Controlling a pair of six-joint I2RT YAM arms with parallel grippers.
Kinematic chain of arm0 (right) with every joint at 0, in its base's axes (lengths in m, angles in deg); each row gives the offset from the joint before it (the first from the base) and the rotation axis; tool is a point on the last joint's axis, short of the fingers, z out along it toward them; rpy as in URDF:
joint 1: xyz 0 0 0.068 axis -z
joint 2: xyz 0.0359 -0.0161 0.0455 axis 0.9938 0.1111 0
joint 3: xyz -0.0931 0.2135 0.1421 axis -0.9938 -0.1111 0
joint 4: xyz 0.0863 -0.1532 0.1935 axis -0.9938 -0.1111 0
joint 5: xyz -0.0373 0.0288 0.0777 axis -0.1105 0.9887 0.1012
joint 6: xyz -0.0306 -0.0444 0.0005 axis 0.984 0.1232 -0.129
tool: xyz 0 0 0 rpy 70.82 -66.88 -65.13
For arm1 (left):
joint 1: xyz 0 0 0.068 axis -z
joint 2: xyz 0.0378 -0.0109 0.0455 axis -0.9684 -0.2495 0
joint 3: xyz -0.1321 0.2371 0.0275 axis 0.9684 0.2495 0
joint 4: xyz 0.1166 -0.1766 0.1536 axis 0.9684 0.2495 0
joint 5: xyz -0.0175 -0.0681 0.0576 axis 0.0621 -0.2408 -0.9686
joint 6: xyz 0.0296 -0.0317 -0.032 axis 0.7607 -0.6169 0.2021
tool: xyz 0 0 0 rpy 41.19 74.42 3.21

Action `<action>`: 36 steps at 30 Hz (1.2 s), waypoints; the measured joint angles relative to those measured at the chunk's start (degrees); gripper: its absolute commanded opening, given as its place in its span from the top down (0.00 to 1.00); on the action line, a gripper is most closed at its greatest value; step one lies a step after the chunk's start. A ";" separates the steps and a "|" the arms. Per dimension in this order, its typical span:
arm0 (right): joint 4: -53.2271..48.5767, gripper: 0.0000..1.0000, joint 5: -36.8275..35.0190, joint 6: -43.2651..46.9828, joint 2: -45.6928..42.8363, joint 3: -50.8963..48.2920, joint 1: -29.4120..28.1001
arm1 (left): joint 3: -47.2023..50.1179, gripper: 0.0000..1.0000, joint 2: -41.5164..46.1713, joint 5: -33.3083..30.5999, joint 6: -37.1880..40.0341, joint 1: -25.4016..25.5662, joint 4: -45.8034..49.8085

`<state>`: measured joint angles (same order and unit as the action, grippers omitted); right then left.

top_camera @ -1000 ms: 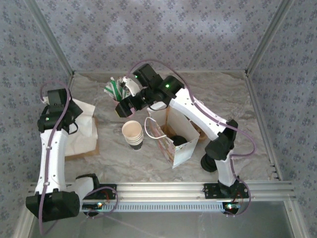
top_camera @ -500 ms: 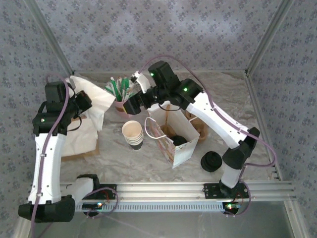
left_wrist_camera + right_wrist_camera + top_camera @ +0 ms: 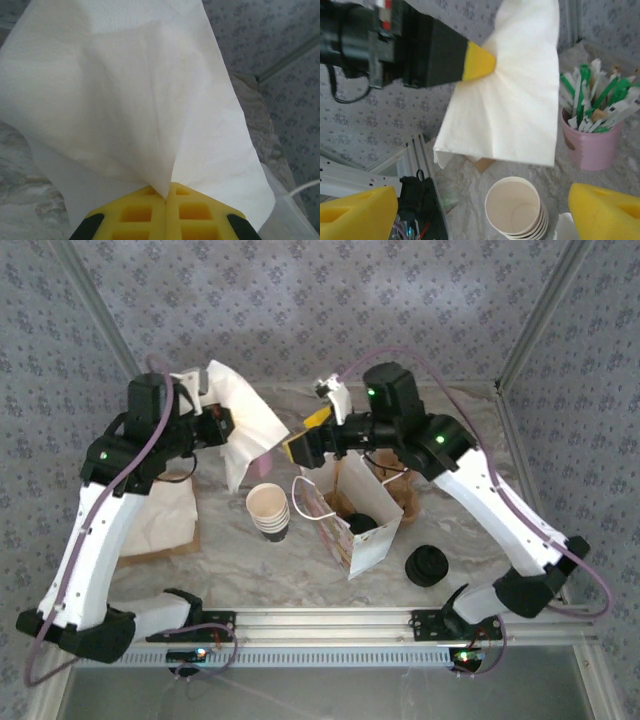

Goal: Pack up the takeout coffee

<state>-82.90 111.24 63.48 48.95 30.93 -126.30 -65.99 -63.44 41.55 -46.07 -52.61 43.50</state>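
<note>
The takeout coffee (image 3: 362, 525), a cup with a black lid, stands inside the white paper bag (image 3: 372, 545) at the table's middle. My left gripper (image 3: 228, 427) hangs high at the back left, shut on a corner of a white napkin (image 3: 246, 412) that droops below it. In the left wrist view the yellow pads (image 3: 150, 212) meet on the napkin (image 3: 140, 90). My right gripper (image 3: 306, 436) hovers open just left of the bag's top, holding nothing. Its wrist view shows the left gripper (image 3: 492, 61) pinching the napkin (image 3: 515, 95), with the right gripper (image 3: 482, 200) open above the lidless cups.
A stack of lidless cups (image 3: 268, 510) stands left of the bag. A pink cup (image 3: 592, 142) of stirrers and sachets is behind it, half hidden by the napkin. Black lids (image 3: 427, 565) are stacked right of the bag. A pile of napkins (image 3: 165, 512) lies at the left.
My left arm has lifted the napkin off the pile and carried it up and right, toward the middle. My right gripper has drawn back from the pink cup, rising to the right.
</note>
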 measured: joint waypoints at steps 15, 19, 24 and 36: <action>3.19 0.10 3.74 2.19 -11.89 -5.09 5.38 | -20.98 1.00 -19.10 4.31 6.58 12.48 5.57; 3.17 0.10 4.55 2.62 -12.15 -5.20 7.02 | -25.73 1.00 -22.84 9.29 7.96 12.87 7.26; 3.15 0.11 5.20 3.23 -12.13 -5.40 8.46 | -30.38 1.00 -26.64 16.33 9.64 13.49 9.05; 2.97 0.11 5.40 4.09 -11.32 -5.46 13.57 | -34.01 1.00 -29.57 29.90 11.69 14.32 10.45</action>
<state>-79.93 116.63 67.56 37.63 25.46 -112.73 -100.00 -93.01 71.45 -34.38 -38.30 53.94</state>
